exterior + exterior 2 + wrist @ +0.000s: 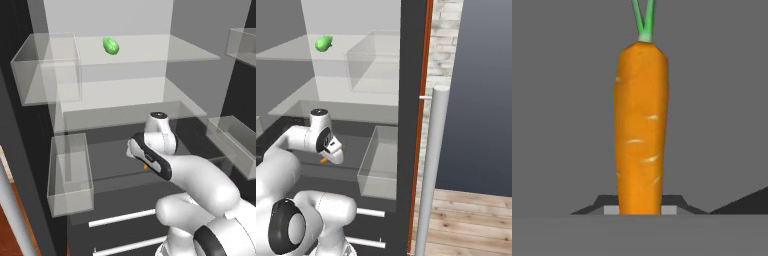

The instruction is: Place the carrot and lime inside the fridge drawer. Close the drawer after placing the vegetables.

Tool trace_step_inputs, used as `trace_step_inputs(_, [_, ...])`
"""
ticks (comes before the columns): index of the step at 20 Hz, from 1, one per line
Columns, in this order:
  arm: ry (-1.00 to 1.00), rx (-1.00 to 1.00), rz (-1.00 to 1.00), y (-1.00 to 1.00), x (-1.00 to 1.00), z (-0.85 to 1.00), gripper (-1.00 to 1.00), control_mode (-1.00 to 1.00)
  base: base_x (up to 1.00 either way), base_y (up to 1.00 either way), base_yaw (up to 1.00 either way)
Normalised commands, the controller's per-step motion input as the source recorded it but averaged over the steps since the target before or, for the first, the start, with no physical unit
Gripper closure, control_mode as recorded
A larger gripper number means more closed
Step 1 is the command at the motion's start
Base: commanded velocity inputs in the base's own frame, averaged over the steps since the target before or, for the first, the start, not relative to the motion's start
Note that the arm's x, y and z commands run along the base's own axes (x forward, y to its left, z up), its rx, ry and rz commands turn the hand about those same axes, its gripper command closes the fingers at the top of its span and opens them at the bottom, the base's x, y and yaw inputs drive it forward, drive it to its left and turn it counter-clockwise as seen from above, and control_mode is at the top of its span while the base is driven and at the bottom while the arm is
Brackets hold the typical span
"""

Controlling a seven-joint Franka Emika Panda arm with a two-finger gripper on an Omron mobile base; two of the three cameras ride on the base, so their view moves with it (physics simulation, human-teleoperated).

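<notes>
My gripper (640, 210) is shut on the carrot (641, 125). The orange root stretches away from the fingertips, with its green stalks at the far end. Behind it lies the flat dark grey floor of the fridge drawer (562, 125). In the left base view the hand hangs low over the pulled-out drawer (107, 155), and a sliver of carrot (145, 167) peeks out under the gripper (144, 164). From the right base view the carrot tip (323, 160) shows beneath the gripper (330, 157), above the drawer (356, 145). The lime is on the upper glass shelf.
A bright green oval thing (111, 46) lies on an upper glass shelf. Clear plastic bins stand at the left (70, 175), the upper left (47, 67) and the right (232, 142). White handle bars (122, 217) run below the drawer. A grey pole (428, 170) rises beside the fridge's right edge.
</notes>
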Motion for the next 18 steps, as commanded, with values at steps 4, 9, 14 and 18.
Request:
trace_step_inputs(4, [-0.01,0.0,0.15,0.0,-0.66,-0.15,1.0,-1.0,0.0,0.0,0.0])
trace_step_inputs(9, [0.0,0.0,0.14,0.0,-0.61,0.0,1.0,-1.0,0.0,0.0,0.0])
trace_step_inputs(14, [0.05,0.0,0.13,0.0,-0.23,0.0,1.0,-1.0,0.0,0.0,0.0])
trace_step_inputs(18, [0.04,0.0,0.11,0.0,0.51,-0.19,1.0,-1.0,0.0,0.0,0.0])
